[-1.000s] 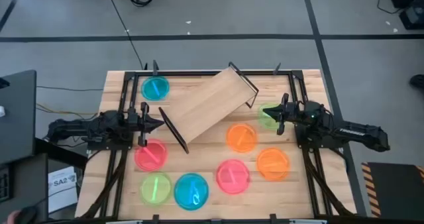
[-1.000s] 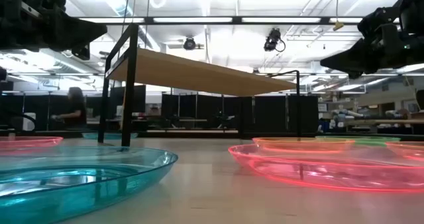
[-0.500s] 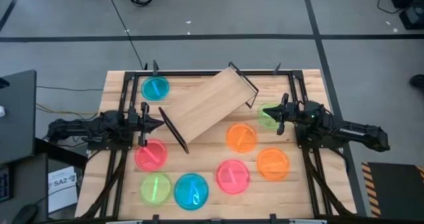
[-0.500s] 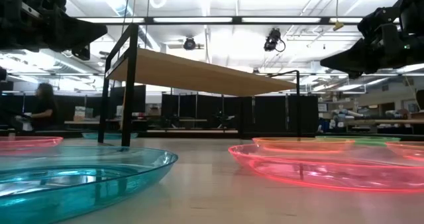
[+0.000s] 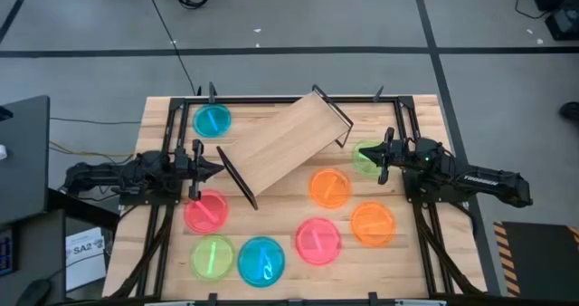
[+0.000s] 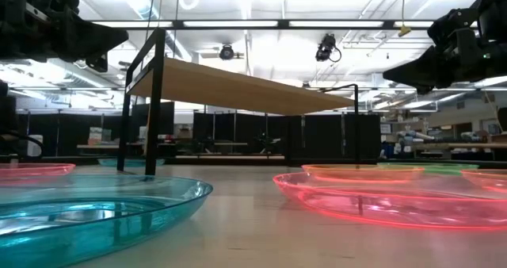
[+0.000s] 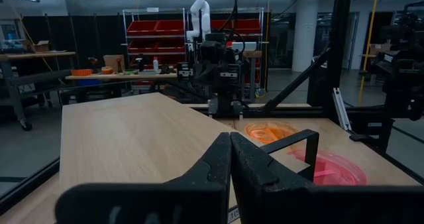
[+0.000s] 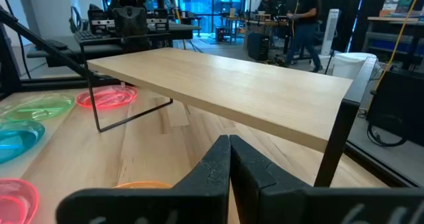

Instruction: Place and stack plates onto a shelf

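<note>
The shelf (image 5: pixel 285 146), a light wooden board on black wire legs, stands askew in the middle of the table, its top bare (image 7: pixel 132 138) (image 8: pixel 225 85). Several plates lie flat on the tabletop: blue (image 5: pixel 213 120) at the far left, pink (image 5: pixel 206 211), green (image 5: pixel 213 256), blue (image 5: pixel 261 259), pink (image 5: pixel 317 240), two orange (image 5: pixel 329 187) (image 5: pixel 372 223), and green (image 5: pixel 365 157) beneath my right gripper. My left gripper (image 5: pixel 220 167) (image 7: pixel 230 138) hovers shut by the shelf's left end. My right gripper (image 5: pixel 373 155) (image 8: pixel 230 139) hovers shut off its right end.
A black frame (image 5: pixel 298 99) runs round the table's edges. In the low view the blue plate (image 6: pixel 87 212) and pink plate (image 6: pixel 388 201) lie nearest the camera, with bare wood (image 6: pixel 238 220) between them. There is room under the shelf (image 6: pixel 238 86).
Both arms, the shelf and the plates have kept still. In the room beyond the table, a person has walked toward the low view's left edge.
</note>
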